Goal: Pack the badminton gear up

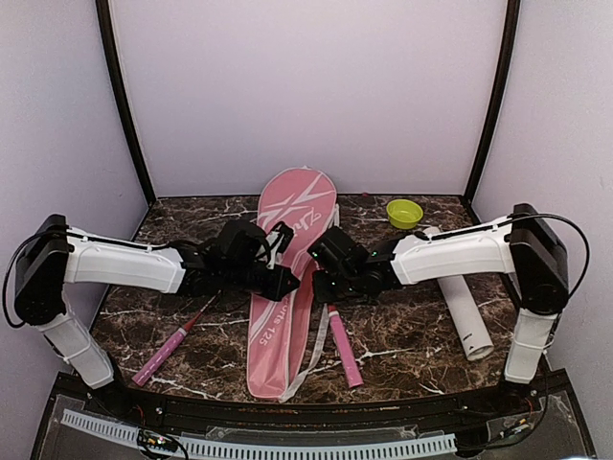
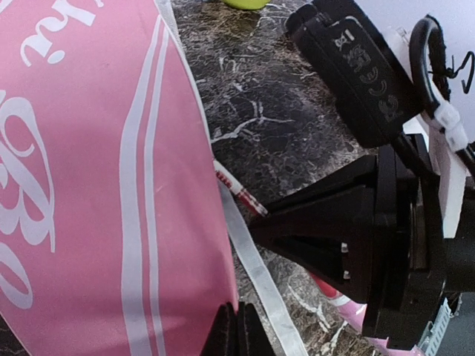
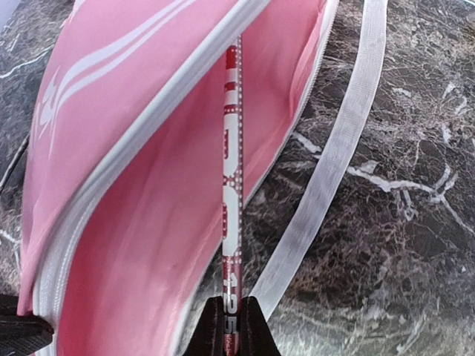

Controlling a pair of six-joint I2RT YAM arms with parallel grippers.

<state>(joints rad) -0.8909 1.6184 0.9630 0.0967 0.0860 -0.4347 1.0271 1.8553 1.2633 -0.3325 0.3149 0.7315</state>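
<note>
The long pink racket cover [image 1: 287, 249] lies down the middle of the table. My left gripper [image 1: 290, 285] is shut on the cover's right edge [image 2: 223, 297] and holds the upper flap up, so the side gapes. My right gripper [image 1: 321, 283] is shut on the thin red-and-white shaft [image 3: 231, 185] of one racket. That shaft runs into the cover's opening, and its pink handle [image 1: 345, 353] sticks out toward me. The second racket [image 1: 168, 350] lies left of the cover, its head hidden. The tall white tube [image 1: 465, 311] lies at the right. No shuttlecocks are in view.
A small lime-green bowl [image 1: 404, 213] stands at the back right. The cover's white strap [image 3: 334, 163] trails on the marble just right of the cover, under both grippers. The two grippers are very close together [image 2: 349, 237].
</note>
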